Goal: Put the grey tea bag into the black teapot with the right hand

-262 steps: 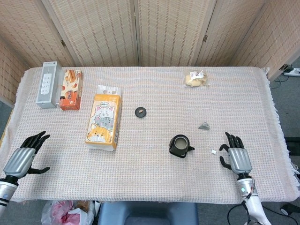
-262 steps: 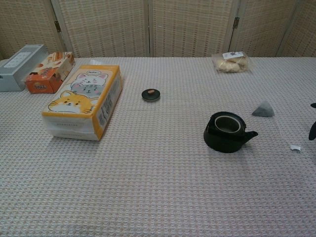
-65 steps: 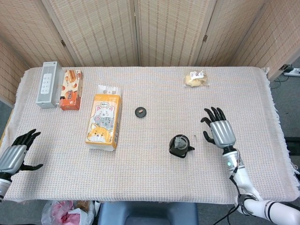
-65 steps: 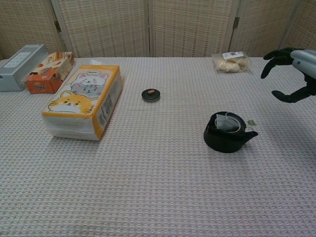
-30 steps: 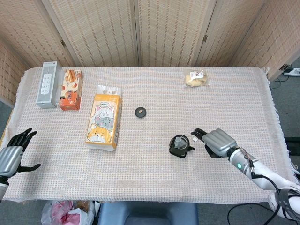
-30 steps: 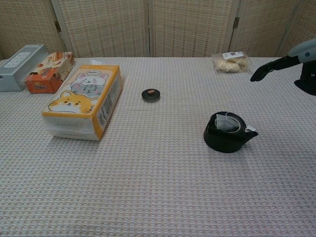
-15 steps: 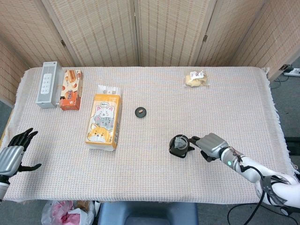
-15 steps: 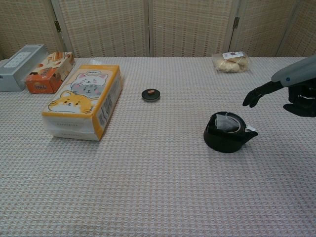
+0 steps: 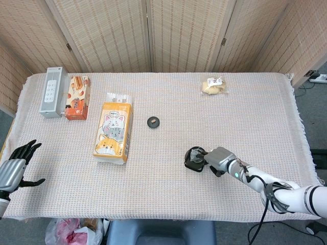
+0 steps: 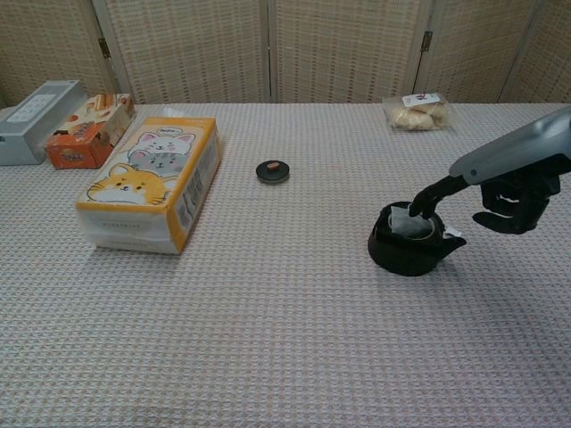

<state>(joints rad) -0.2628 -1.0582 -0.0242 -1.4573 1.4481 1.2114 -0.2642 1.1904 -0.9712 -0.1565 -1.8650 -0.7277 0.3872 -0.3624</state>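
Counting one teapot (image 10: 406, 242), one tea bag (image 10: 411, 226) inside

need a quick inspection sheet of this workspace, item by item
surface: table under a woven pale cloth, fringed at its right edge.
job's things: black teapot upright, lid off; grey tea bag inside it, its paper tag hanging by the spout.
clutter: cat tissue box, small black lid, grey box, orange carton, bag of snacks.
hands: right hand reaches one finger into the teapot's mouth, other fingers curled in; left hand holds nothing, fingers apart, at the table's near left corner.
cables: one along the right forearm; a power strip on the floor.
surroundings: woven folding screens behind.
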